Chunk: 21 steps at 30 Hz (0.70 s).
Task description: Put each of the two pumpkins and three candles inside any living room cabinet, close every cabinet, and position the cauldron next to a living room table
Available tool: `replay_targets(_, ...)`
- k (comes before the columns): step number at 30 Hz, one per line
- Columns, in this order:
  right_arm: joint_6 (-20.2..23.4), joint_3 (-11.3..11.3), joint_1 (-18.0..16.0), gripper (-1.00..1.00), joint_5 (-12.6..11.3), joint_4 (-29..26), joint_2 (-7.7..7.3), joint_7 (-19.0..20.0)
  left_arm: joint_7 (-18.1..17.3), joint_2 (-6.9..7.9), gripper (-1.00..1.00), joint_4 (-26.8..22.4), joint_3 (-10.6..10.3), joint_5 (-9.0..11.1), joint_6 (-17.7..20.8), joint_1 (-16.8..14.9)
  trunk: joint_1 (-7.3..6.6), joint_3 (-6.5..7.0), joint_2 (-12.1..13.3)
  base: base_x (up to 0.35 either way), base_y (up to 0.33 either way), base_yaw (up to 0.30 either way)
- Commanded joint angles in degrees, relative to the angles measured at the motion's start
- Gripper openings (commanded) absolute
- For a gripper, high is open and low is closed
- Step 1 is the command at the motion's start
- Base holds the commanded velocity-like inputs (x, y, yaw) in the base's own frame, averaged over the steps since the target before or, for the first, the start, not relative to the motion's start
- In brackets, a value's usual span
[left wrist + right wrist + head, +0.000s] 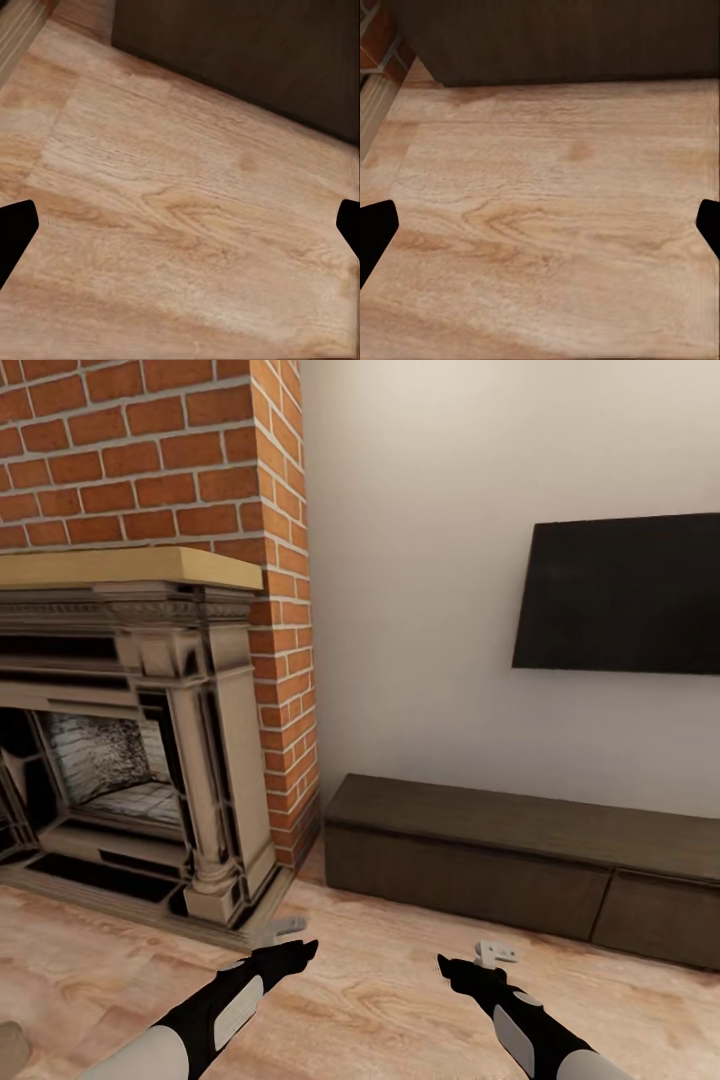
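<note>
The cabinet (480, 860) is a long low dark brown console against the white wall, right of the fireplace, and its drawer fronts sit flush and shut. My left gripper (285, 940) and right gripper (495, 955) hover low over the wood floor in front of it, both open with nothing between their fingers. In the left wrist view, the left gripper (180, 225) frames bare floor, with the cabinet (247, 52) front beyond. The right gripper (540, 225) likewise spans bare floor short of the cabinet (562, 37). Pumpkins, candles, cauldron and table are out of view.
A stone fireplace (150, 760) with a tan mantel stands at the left in a red brick chimney (150, 450). A black TV (620, 595) hangs on the wall above the cabinet. A tan rounded shape (10, 1050) is cut off at the lower left edge.
</note>
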Motion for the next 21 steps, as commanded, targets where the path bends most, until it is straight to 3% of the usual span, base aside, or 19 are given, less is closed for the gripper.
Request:
replay_targets(1, -0.26, 0.41, -0.06, 1.0, -0.6, 0.09, -0.05, 0.15, 0.03, 0.03, 1.0, -0.08, -0.12, 0.28, 0.2, -0.03, -0.01, -0.04, -0.03, 0.0, 0.0, -0.292)
replay_targets(9, -0.26, -0.02, -0.05, 1.0, -0.61, 0.05, -0.19, 0.28, 0.04, -0.02, 1.0, 0.08, -0.13, 0.23, 0.08, 0.03, -0.01, 0.12, -0.03, 0.0, 0.0, -0.292)
replay_targets(11, -0.26, -1.14, -0.05, 1.0, -0.59, 0.04, -0.2, 0.36, 0.04, -0.03, 1.0, 0.11, -0.13, 0.22, 0.08, 0.04, -0.01, 0.16, -0.03, 0.0, 0.0, -0.292)
replay_targets(15, -0.26, -5.48, -0.03, 1.0, -0.41, 0.03, -0.23, 1.71, 0.04, -0.02, 1.0, 0.22, -0.13, 0.2, 0.04, 0.04, -0.01, 0.25, -0.03, 0.038, -0.029, -0.292)
replay_targets(21, -0.26, -7.08, 0.01, 1.0, -0.49, 0.05, -0.89, 3.79, 0.04, -0.04, 1.0, 0.19, -0.13, 0.2, 0.0, 0.02, -0.01, 0.38, -0.03, 0.186, -0.046, -0.292)
